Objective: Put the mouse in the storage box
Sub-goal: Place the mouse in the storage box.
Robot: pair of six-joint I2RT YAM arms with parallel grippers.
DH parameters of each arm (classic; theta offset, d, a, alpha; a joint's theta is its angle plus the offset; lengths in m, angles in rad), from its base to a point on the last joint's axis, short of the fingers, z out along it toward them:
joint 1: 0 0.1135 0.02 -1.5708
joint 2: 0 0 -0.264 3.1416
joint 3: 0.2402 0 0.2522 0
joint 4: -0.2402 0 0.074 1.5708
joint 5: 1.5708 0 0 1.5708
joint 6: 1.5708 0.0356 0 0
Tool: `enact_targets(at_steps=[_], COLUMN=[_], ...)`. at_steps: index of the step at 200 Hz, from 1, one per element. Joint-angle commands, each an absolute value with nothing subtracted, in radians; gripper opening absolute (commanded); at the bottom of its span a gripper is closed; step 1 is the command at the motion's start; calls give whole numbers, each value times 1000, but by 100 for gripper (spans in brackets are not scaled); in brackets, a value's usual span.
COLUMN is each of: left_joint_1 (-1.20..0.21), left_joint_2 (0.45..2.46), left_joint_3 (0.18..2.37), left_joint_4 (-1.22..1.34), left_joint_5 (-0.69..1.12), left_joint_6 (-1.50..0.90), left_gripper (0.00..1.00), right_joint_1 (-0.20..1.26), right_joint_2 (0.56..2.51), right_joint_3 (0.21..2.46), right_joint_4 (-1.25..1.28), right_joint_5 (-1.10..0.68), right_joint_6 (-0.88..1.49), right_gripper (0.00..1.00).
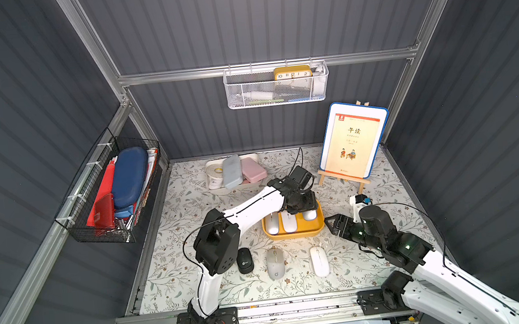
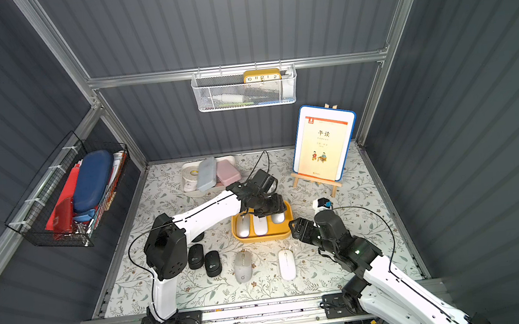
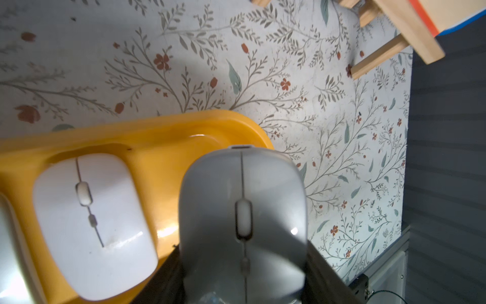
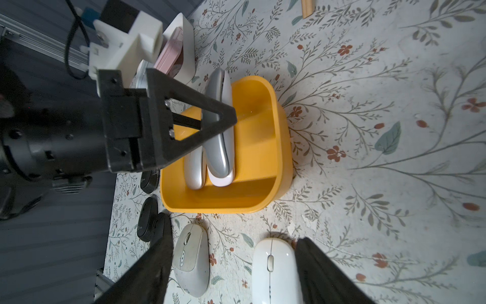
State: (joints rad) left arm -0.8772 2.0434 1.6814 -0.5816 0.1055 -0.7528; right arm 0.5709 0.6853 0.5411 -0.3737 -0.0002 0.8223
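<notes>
My left gripper [image 1: 303, 205] [image 3: 244, 263] is shut on a silver-grey mouse [image 3: 243, 210] [image 4: 218, 126], holding it low over the right end of the yellow storage box [image 1: 294, 233] [image 2: 262, 237] [image 3: 131, 129]. Two pale mice [image 1: 272, 225] [image 1: 289, 222] lie side by side in the box. My right gripper [image 1: 330, 224] [image 4: 232, 231] stands open just right of the box, nothing between its fingers. On the mat in front lie a white mouse [image 1: 319, 261] [image 4: 276, 268], a speckled grey mouse [image 1: 275, 263] [image 4: 190, 260] and three black mice [image 2: 196, 256] [image 2: 212, 263].
A white tray [image 1: 213, 186] with tape and cases sits at the back. A book on a wooden easel [image 1: 352, 142] stands back right. A white mesh basket [image 1: 277, 86] hangs on the rear wall, a black wire basket [image 1: 108, 190] on the left wall.
</notes>
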Motion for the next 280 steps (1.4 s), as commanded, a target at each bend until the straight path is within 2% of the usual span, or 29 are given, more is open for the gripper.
enact_targets(at_steps=[1, 129, 164, 207, 280], left_joint_1=[-877, -877, -878, -877, -880], left_joint_2=[2060, 2225, 2263, 2284, 2252], left_joint_3=[1641, 1739, 1773, 1810, 1872], left_joint_4=[-570, -653, -711, -766, -805], left_joint_5=[106, 7, -36, -58, -58], left_joint_6=[-791, -777, -778, -781, -773], left_gripper=[54, 56, 61, 72, 73], right_joint_1=[566, 566, 565, 566, 566], right_joint_2=[665, 640, 640, 638, 642], right_joint_3=[522, 505, 506, 513, 530], right_joint_4=[-396, -411, -401, -403, -402], right_joint_5=[-4, -35, -45, -46, -55], right_joint_6=[821, 796, 785, 772, 759], right_gripper=[78, 78, 78, 78, 78])
